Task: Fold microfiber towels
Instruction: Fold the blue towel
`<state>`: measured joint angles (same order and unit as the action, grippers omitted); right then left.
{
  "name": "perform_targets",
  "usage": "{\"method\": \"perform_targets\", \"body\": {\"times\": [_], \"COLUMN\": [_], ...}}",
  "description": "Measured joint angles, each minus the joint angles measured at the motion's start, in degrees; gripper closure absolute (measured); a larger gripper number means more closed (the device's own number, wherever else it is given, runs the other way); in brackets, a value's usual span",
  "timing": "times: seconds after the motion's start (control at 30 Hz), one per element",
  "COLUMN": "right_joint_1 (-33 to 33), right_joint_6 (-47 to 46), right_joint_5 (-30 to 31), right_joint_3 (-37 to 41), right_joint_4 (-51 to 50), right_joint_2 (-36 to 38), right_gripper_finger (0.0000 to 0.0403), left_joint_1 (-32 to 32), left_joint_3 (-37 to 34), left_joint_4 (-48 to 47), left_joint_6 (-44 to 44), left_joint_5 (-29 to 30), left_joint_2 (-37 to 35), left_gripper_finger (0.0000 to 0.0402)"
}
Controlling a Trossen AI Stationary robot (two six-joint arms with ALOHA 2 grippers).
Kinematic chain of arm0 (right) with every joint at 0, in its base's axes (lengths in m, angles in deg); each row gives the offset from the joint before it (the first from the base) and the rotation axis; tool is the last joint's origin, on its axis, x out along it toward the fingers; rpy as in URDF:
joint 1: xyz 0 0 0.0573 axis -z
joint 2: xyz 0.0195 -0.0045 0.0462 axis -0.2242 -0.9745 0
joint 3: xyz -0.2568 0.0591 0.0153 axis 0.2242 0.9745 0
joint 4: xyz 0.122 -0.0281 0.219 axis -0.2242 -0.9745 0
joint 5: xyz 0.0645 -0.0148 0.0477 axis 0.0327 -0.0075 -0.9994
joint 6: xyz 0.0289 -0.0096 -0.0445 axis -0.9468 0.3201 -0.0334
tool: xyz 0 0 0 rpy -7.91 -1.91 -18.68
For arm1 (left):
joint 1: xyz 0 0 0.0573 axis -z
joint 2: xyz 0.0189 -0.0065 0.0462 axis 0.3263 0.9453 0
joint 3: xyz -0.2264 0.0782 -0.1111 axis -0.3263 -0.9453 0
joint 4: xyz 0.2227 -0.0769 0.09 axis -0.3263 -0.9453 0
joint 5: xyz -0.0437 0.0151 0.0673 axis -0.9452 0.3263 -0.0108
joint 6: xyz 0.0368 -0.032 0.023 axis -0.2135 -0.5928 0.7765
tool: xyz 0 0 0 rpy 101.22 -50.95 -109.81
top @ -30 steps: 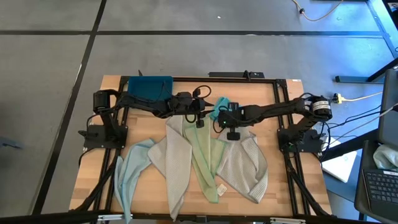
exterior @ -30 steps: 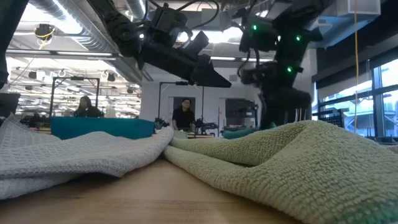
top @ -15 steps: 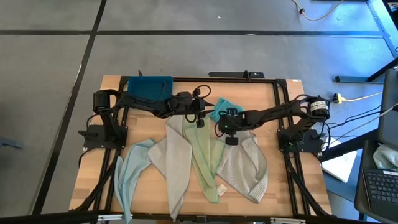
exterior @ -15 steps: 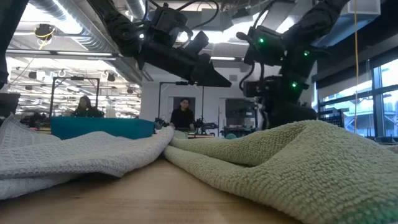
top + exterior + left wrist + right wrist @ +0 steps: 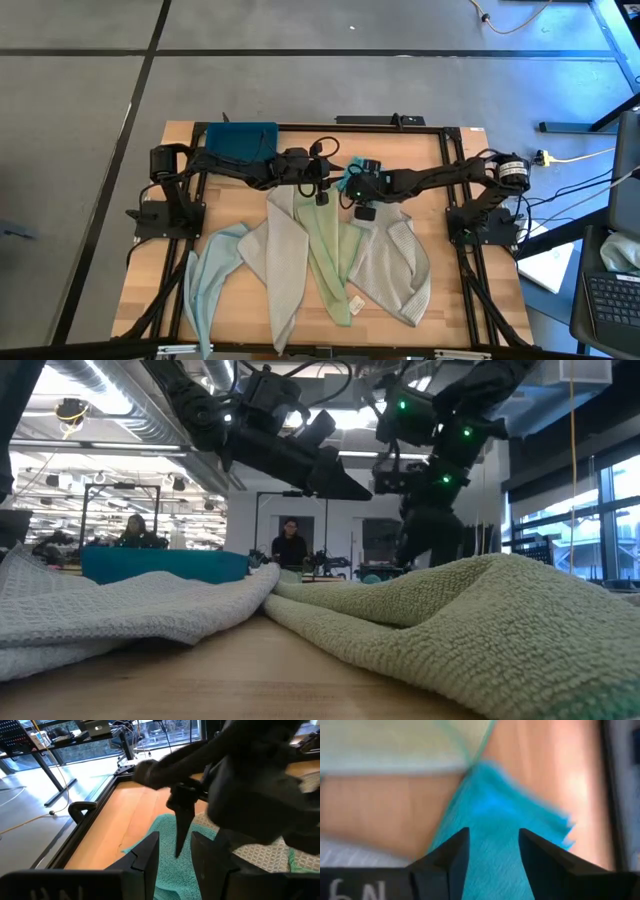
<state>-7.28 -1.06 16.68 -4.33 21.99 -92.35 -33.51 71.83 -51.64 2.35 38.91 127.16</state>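
I have the right gripper (image 5: 357, 190) over the teal towel (image 5: 352, 172) near the table's (image 5: 400, 150) far edge, its fingers (image 5: 451, 860) parted with nothing between them. My left gripper (image 5: 175, 852) hovers just beside it, narrowly open and empty. The other towels (image 5: 300, 260) fan toward the near edge.

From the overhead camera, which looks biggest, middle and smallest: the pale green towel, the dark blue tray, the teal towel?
1. Pale green towel, clearly the largest.
2. Dark blue tray.
3. Teal towel, smallest, though the right arm hides part of it.
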Motion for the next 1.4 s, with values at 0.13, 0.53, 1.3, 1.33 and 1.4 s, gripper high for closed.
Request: {"method": "perform_targets", "body": {"times": [0.13,0.53,1.3,1.33,1.4], "right_joint_1": [0.22,-6.94,-8.90,-8.92,-8.93], "right_joint_6": [-5.18,2.02,11.65,11.57,11.51], "right_joint_5": [-5.98,-8.24,4.91,4.71,4.54], "right_joint_3": [0.07,0.54,8.66,8.66,8.66], "right_joint_4": [-7.27,-13.66,-3.84,-3.94,-4.17], "right_joint_2": [0.00,1.44,1.40,1.40,1.40], "right_gripper_finger": [0.0230,0.0230,0.0230,0.0230,0.0230], "left_joint_1": [0.00,0.00,0.00,0.00,0.00], "left_joint_3": [0.00,0.00,0.00,0.00,0.00], "left_joint_4": [-0.04,-0.09,-0.11,-0.11,-0.11], "left_joint_6": [0.00,0.04,0.04,0.04,0.04], "left_joint_5": [0.00,0.00,0.00,0.00,0.00], "left_joint_2": [0.00,0.00,0.00,0.00,0.00], "left_gripper_finger": [0.0296,0.0296,0.0296,0.0296,0.0296]}}
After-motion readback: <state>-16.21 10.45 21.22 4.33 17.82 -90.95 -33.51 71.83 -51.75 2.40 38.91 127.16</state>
